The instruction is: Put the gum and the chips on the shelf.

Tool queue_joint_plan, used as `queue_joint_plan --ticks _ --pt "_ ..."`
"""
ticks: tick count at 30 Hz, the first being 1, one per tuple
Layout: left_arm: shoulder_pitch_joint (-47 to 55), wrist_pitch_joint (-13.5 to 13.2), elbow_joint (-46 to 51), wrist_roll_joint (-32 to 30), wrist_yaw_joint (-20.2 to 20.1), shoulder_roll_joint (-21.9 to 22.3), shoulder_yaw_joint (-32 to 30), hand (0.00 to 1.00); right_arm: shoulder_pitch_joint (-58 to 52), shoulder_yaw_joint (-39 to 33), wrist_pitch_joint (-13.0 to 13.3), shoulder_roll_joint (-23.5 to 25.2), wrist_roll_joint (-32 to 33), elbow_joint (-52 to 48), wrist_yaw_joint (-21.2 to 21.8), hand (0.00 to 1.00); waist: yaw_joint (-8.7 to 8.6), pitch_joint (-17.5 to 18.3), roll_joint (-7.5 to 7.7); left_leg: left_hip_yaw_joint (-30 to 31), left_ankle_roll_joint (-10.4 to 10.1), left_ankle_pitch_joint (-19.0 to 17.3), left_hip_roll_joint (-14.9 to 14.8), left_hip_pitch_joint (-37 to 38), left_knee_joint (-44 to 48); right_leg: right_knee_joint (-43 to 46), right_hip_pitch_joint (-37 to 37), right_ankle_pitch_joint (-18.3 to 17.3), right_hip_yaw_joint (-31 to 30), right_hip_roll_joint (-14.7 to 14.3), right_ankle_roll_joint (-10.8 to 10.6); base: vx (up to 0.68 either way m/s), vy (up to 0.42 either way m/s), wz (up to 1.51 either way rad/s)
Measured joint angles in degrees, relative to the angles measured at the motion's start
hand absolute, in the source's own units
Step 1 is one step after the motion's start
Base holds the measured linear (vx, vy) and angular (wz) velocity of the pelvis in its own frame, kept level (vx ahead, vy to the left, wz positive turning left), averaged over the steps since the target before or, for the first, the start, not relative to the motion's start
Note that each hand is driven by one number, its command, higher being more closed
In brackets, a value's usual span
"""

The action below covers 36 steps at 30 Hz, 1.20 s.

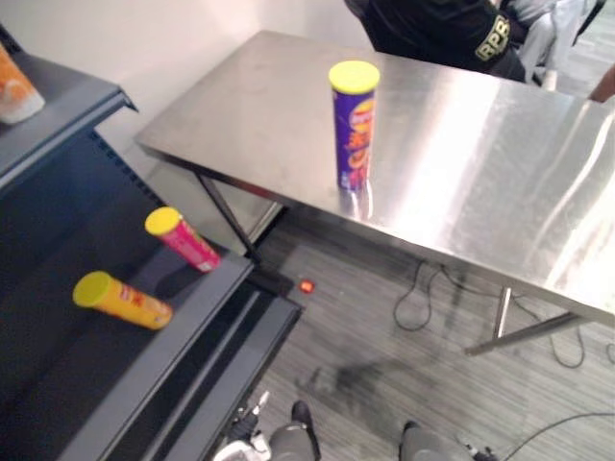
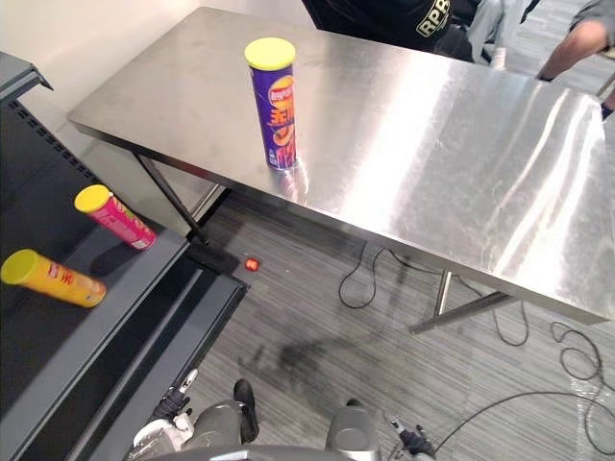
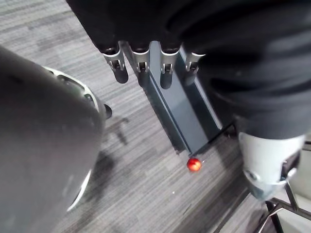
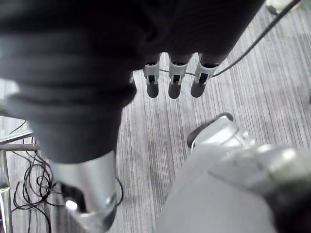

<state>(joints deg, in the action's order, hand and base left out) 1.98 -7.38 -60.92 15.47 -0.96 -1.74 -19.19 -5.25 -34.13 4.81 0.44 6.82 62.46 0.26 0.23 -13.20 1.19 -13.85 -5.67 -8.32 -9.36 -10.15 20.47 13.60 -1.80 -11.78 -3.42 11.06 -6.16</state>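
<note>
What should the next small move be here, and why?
Probably lift the left hand toward the purple cylindrical chips can with a yellow lid, upright on the steel table. Both it and the right hand hang open over the floor, holding nothing, while a pink can and a yellow can stand on the dark shelf.

Nothing can be read for certain. Print is borne by the purple chips can [image 1: 353, 130] on the tabletop [image 1: 461, 163] and by the pink can [image 1: 184, 240] and yellow can [image 1: 125, 300] left of it; yellow letters [image 1: 492, 38] mark a person's shirt [image 1: 432, 29] beyond it.
</note>
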Motion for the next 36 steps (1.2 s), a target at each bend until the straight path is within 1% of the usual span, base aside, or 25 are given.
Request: queue_joint_plan --ticks 1,2,4,6,7,8,9,10,11,12,13,14,16,19,20,22,23,24,27,28,30,31,32,34,36 --pt "0.02 -0.01 -0.07 -0.04 0.0 -0.07 0.04 0.0 0.11 -0.55 0.06 0.02 0.0 0.23 0.08 0.0 0.08 0.32 0.2 0.63 0.21 -0.71 0.31 -0.31 1.18 -0.75 0.18 0.58 -0.52 0.33 -0.23 0.17 0.228 -0.52" --pt "0.01 0.01 -0.35 -0.2 0.13 -0.24 0.27 0.0 0.69 -1.74 0.31 0.02 0.0 0.49 0.15 0.0 -0.01 0.82 0.22 0.67 0.66 -1.59 0.69 -0.7 2.51 -2.03 0.17 2.08 -1.46 0.73 -0.24 0.13 0.196 -0.49" --pt "-0.05 0.02 -0.8 -0.54 0.12 -0.81 0.85 0.0 1.96 -3.13 0.67 0.01 0.0 1.42 0.31 0.0 -0.01 0.89 0.16 0.78 0.75 -1.89 0.8 -0.66 3.14 -4.19 -0.07 5.66 -2.68 0.85 -1.03 0.09 0.161 -0.6" --pt "-0.06 0.0 -1.89 -0.65 0.15 -1.08 0.98 0.0 3.22 -3.72 0.68 -0.55 0.0 2.78 0.32 0.0 0.14 1.67 -0.04 0.51 0.75 -1.9 0.74 -0.17 2.41 -6.89 -1.37 10.87 -3.6 0.75 -2.36 0.04 0.112 -0.84" --pt "-0.03 0.03 -2.1 -0.67 0.17 -1.1 1.04 0.0 3.48 -3.71 0.67 -0.86 0.0 3.13 0.31 0.0 0.18 1.87 -0.11 0.29 0.75 -1.9 0.75 0.31 1.68 -7.46 -2.0 12.17 -3.44 0.75 -2.54 0.03 0.085 -1.04" --pt "0.07 0.04 -2.57 -0.92 0.28 -1.11 1.54 0.0 3.95 -3.51 0.6 -1.75 0.0 4.08 0.3 0.0 0.31 2.36 -0.57 -0.19 0.76 -1.89 0.75 1.7 -0.56 -8.71 -2.9 15.24 -2.11 0.56 -2.52 0.01 0.058 -0.89" --pt "0.19 0.05 -2.77 -1.09 0.38 -1.11 1.92 0.0 4.08 -3.26 0.58 -2.25 -0.01 4.32 0.26 0.0 0.55 2.61 -0.91 -0.72 0.78 -1.88 0.71 2.48 -1.85 -9.4 -3.28 16.79 -0.66 0.43 -2.31 0.0 0.077 -1.15" --pt "0.53 0.07 -2.8 -1.85 0.6 -0.89 2.87 0.0 4.1 -2.7 0.55 -3.24 -0.02 4.49 0.15 0.0 0.88 3.05 -1.55 -2.49 0.83 -1.84 0.64 4.06 -4.57 -11.06 -3.94 19.59 3.89 0.44 -1.67 -0.03 0.072 -0.98" --pt "0.48 0.05 -2.66 -2.82 0.65 -0.73 3.89 0.0 4.17 -2.51 0.52 -4.02 -0.02 4.84 0.06 0.0 0.88 3.11 -1.63 -3.95 0.96 -1.76 0.79 5.19 -6.58 -12.72 -3.87 20.68 10.35 0.88 -0.96 -0.04 0.064 -0.89" --pt "0.48 0.06 -2.53 -3.17 0.66 -0.92 4.97 0.0 4.13 -2.52 0.47 -4.33 -0.02 4.98 -0.1 0.0 0.88 3.17 -1.53 -4.72 0.98 -1.77 1.35 5.61 -7.65 -13.46 -3.88 20.75 15.21 1.25 -0.86 -0.05 0.039 -0.5" --pt "0.48 0.06 -2.46 -3.26 0.66 -1.13 5.67 0.0 4.01 -2.52 0.46 -4.5 -0.02 5.02 -0.17 0.0 0.9 3.23 -1.42 -4.72 1.03 -1.73 1.89 5.7 -8.13 -14.04 -3.9 20.76 17.1 1.52 -0.84 -0.05 0.023 -0.28" --pt "0.49 0.05 -2.46 -3.31 0.68 -1.59 6.33 0.0 3.96 -2.56 0.46 -4.74 -0.02 5.09 -0.5 0.0 0.9 3.23 -1.42 -4.51 1.03 -1.73 2.65 5.76 -8.55 -15.42 -3.68 20.75 17.02 1.83 -0.84 -0.07 0.003 -0.17" --pt "0.53 0.07 -2.49 -3.32 0.69 -1.96 7.31 0.0 3.93 -2.57 0.43 -4.76 0.01 5.79 -0.62 0.0 0.88 3.33 -1.58 -4.12 1.04 -1.72 2.92 5.68 -8.59 -17.48 -2.79 20.7 17.75 1.72 -0.85 -0.11 -0.043 -0.07" --pt "0.64 0.09 -2.81 -3.54 0.68 -2.04 7.58 0.0 3.97 -3.8 0.45 -4.87 0.47 6.04 -0.77 0.0 1.04 4.53 -1.7 -2.62 1.07 -1.21 3.34 5.83 -10.46 -18.8 -2.61 19.17 19.21 1.22 -1.27 -0.14 -0.104 0.03" --pt "0.7 0.09 -2.83 -4.38 0.68 -1.94 7.46 0.0 3.88 -4.95 0.52 -5.14 1.2 6.01 -0.96 0.0 1.06 4.67 -1.81 -2.37 0.89 -0.43 3.25 6.44 -11.67 -18.8 -2.42 18.66 19.37 1.0 -1.2 -0.15 -0.111 0.06" --pt "1.23 0.09 -2.84 -4.98 0.68 -1.89 6.97 0.0 3.65 -8.33 0.55 -5.22 3.35 6.01 -1.2 0.0 0.96 5.07 -1.25 -1.8 0.32 0.35 3.16 7.42 -13.71 -19.42 -1.71 18.4 19.58 0.67 -1.57 -0.15 -0.102 0.05" --pt "2.06 0.09 -2.82 -5.06 0.69 -1.89 6.13 0.0 3.38 -10.77 0.56 -5.24 4.46 6.0 -1.38 0.0 0.81 6.41 -1.21 -1.49 0.06 0.78 3.15 7.46 -14.74 -19.66 -1.93 18.4 19.54 0.57 -1.57 -0.08 -0.045 -0.01" --pt "2.4 0.1 -2.81 -5.1 0.68 -1.88 5.44 0.0 3.34 -12.01 0.57 -5.29 4.94 5.99 -1.56 0.0 0.71 6.71 -1.12 -1.43 0.12 0.82 3.14 7.47 -15.2 -19.79 -1.89 18.4 19.49 0.47 -1.57 -0.09 -0.053 -0.07" --pt "3.59 0.12 -2.84 -5.16 0.68 -1.92 2.85 0.0 3.39 -19.64 0.55 -6.78 8.26 5.89 -2.48 0.0 0.69 7.61 -0.84 -1.39 -0.01 0.91 3.02 8.44 -16.62 -19.96 -1.99 18.4 18.74 0.01 -1.57 -0.04 -0.043 -0.14" --pt "4.12 0.13 -2.85 -5.18 0.68 -1.92 2.25 0.0 3.53 -23.05 0.55 -8.19 9.37 5.83 -2.79 0.0 0.48 8.07 -0.87 -1.45 -0.04 0.93 3.03 8.46 -16.63 -19.96 -2.03 18.4 18.64 0.01 -1.57 0.01 -0.013 -0.04" --pt "5.46 0.26 -2.92 -5.29 0.67 -1.92 0.92 0.0 4.47 -28.49 0.61 -11.53 12.4 6.0 -3.51 0.0 -0.61 9.12 -0.67 -1.54 -0.46 1.25 3.17 8.61 -16.96 -19.96 -2.06 18.46 18.6 0.0 -1.61 0.02 -0.001 -0.01" --pt "5.74 0.31 -2.96 -5.29 0.68 -1.93 0.69 0.0 4.73 -29.58 0.68 -12.55 13.17 5.98 -3.78 0.0 -0.86 9.44 -0.65 -1.58 -0.39 1.4 3.26 8.81 -17.33 -19.92 -2.07 18.5 18.55 -0.01 -1.62 0.09 0.008 -0.06" --pt "6.54 0.36 -3.08 -5.28 0.71 -1.97 -0.07 0.0 6.28 -31.41 1.18 -15.71 17.71 5.74 -5.11 0.0 -1.7 10.18 -0.39 -1.86 -0.25 1.57 3.71 9.43 -18.22 -19.69 -2.08 18.93 18.2 -0.06 -1.58 0.08 0.014 -0.09" --pt "6.64 0.38 -3.49 -5.28 0.74 -1.95 -0.5 0.0 7.15 -31.63 1.58 -17.46 19.76 4.59 -5.95 0.0 -1.75 10.71 -0.27 -2.36 0.12 1.8 3.75 9.67 -18.26 -19.67 -2.26 19.01 17.44 -0.17 -1.64 0.09 0.013 -0.17" --pt "6.62 0.37 -4.06 -5.29 0.84 -1.93 -1.27 0.0 9.1 -31.25 1.96 -19.45 21.25 -0.74 -7.84 0.0 -1.91 10.97 -0.11 -2.93 0.23 1.65 3.87 10.4 -18.37 -19.65 -2.12 19.15 16.67 -0.21 -1.8 0.1 0.01 -0.18"
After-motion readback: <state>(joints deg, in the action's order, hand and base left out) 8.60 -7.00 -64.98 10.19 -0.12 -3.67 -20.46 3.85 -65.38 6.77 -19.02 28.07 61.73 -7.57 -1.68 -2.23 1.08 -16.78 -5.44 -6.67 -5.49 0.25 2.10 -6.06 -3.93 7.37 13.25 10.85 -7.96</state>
